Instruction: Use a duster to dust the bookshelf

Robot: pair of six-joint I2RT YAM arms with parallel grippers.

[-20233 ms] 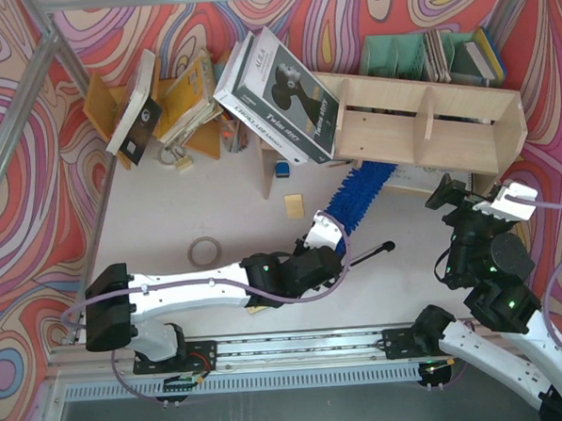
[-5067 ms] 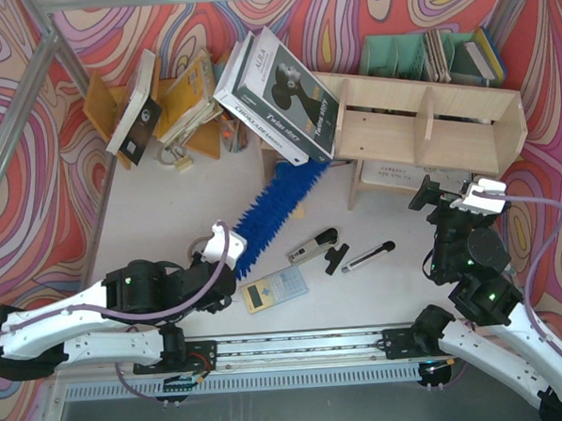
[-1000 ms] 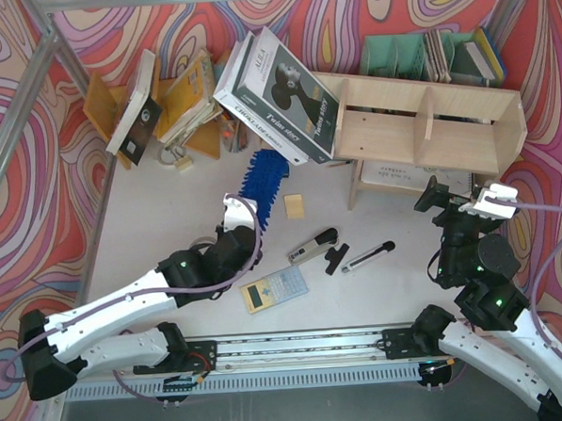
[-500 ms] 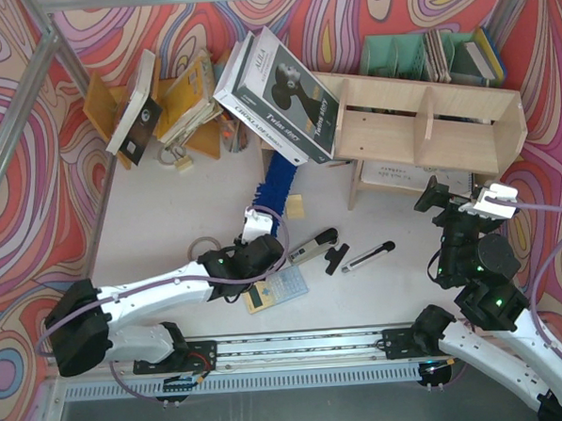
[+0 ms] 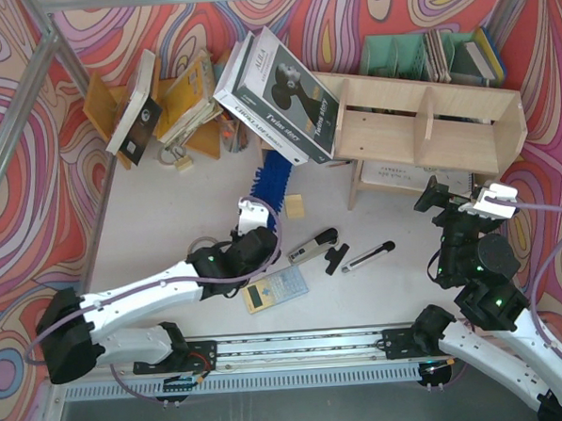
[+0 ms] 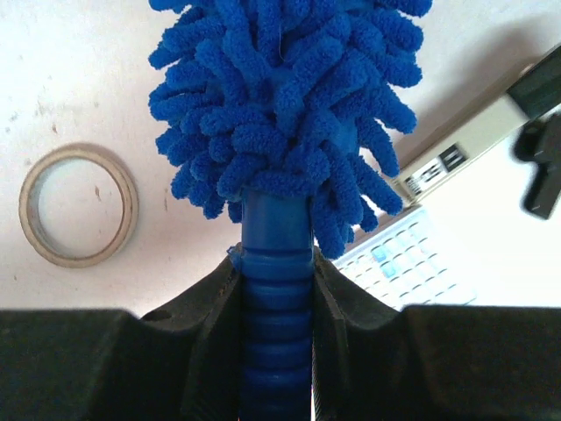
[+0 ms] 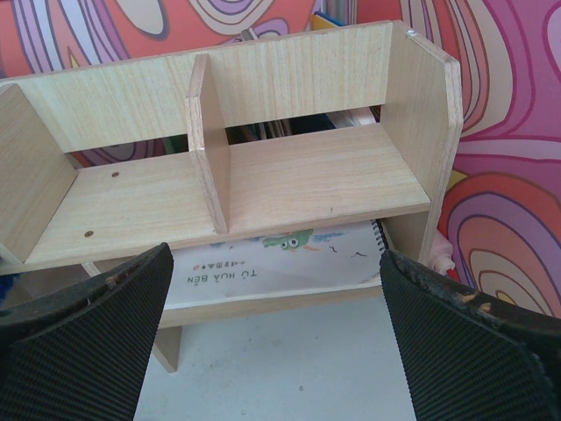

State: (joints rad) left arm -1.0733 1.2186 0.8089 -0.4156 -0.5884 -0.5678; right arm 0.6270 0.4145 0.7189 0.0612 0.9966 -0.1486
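We are swinging the duster point(image 5: 272, 178) at the left end of the bookshelf point(image 5: 427, 118); left tool point(image 6: 276, 263) pinching the handle, right tool point(image 7: 279, 329) spread.

Blue duster point(image 5: 271, 178) leftward, at bookshelf's left end

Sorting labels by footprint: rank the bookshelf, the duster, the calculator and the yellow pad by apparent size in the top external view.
1. bookshelf, by far the largest.
2-3. calculator and duster: they look alike. The duster is foreshortened and shows only partly, so they are not ranked.
4. yellow pad, the smallest.
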